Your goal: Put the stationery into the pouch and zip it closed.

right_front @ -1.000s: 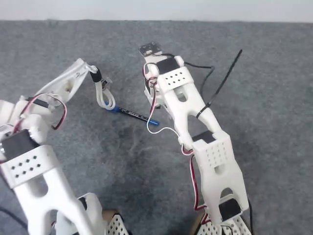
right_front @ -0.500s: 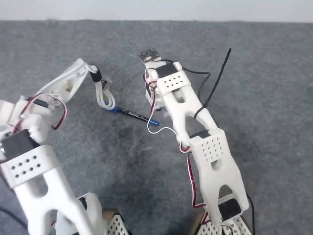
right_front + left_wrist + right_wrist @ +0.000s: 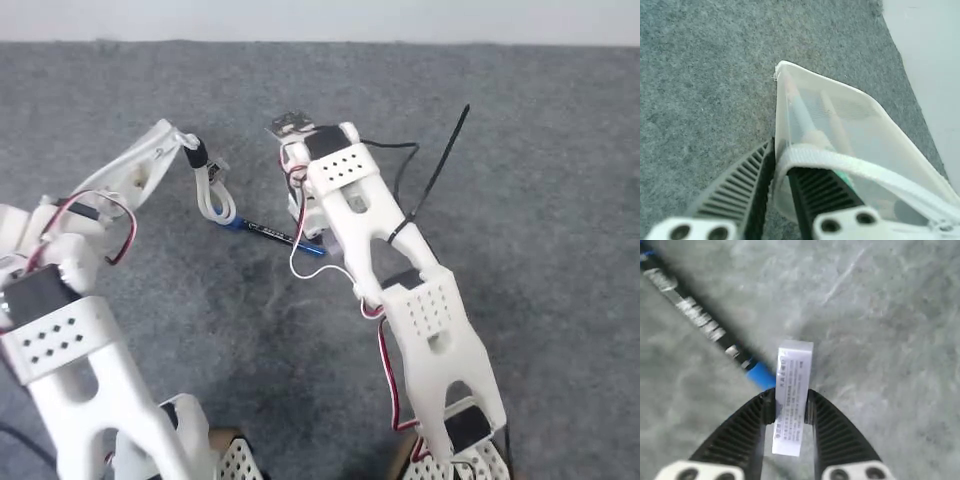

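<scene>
One pouch (image 3: 840, 130), thin clear plastic with a white zip band. It should be light, floppy and a bit slick. The left fingers (image 3: 740, 190) are pressed together on its wall just under the band, one outside and one inside the mouth. The rest of it hangs out beyond their tips over the bench (image 3: 520, 200). Holding it near the band is sensible, since the wall alone would probably fold. A few long pieces already lie inside; how many I cannot tell.

One pen (image 3: 695, 315), dark with a blue end, is likely stiff, light and prone to roll. It lies flat on the bench, its blue end just beyond the tips of the right fingers (image 3: 740, 430). Mid-barrel looks the best place to grip it.

One eraser (image 3: 790, 400), a small white block in a printed sleeve, probably light and slightly springy. The right fingers pinch it across its narrow sides, and its far end sticks out past their tips.
</scene>
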